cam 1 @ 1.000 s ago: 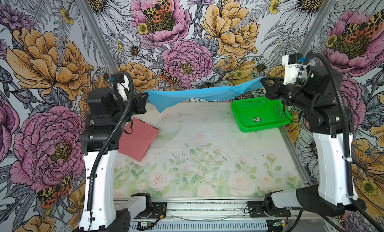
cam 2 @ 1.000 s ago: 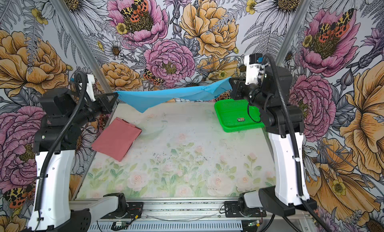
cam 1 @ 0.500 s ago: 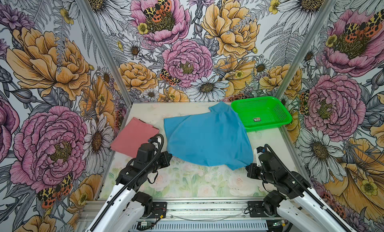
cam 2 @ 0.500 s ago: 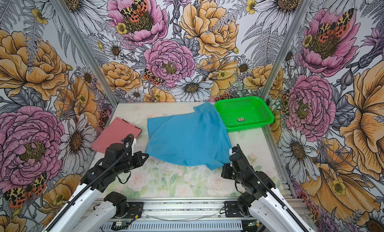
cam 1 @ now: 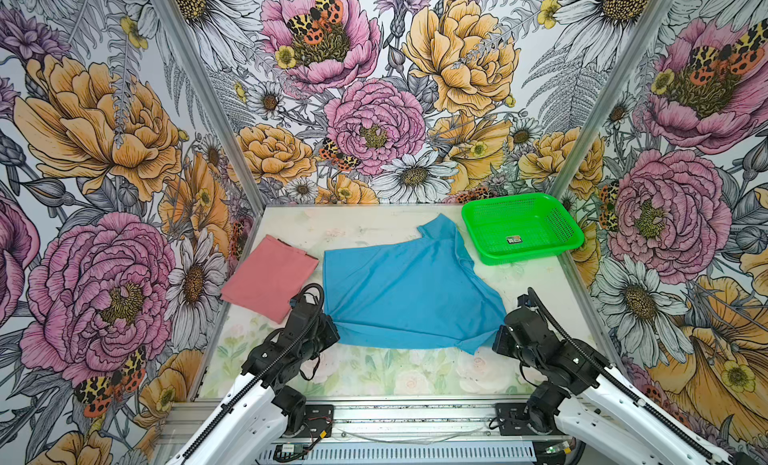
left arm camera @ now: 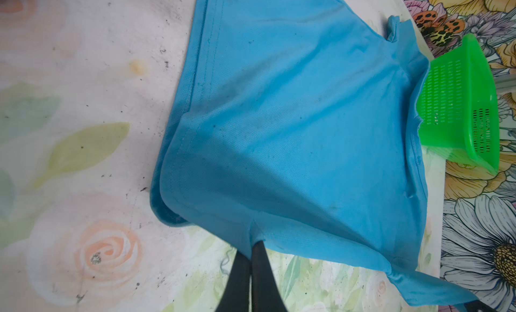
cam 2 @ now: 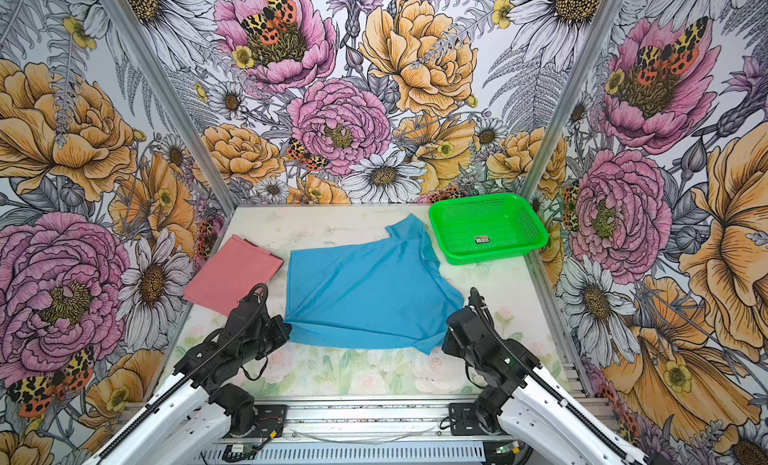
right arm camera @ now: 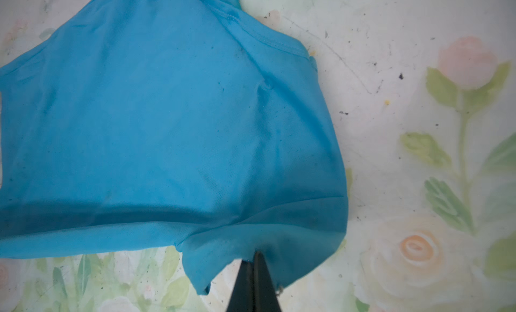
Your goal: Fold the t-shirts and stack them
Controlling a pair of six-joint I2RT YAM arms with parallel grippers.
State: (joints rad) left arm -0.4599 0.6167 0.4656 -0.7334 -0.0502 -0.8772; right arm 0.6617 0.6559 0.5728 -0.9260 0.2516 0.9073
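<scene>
Pinching the near edge of the blue t-shirt (cam 1: 407, 292), the left claw (left arm camera: 252, 245) is closed tight on the fabric. The right claw (right arm camera: 255, 256) is clamped the same way on the other near corner. The shirt lies spread on the table (cam 1: 374, 371), stretching away from both claws. A folded pink t-shirt (cam 1: 270, 282) sits just beyond the left claw, beside the blue one. A green basket (cam 1: 523, 257) sits well beyond the right claw.
</scene>
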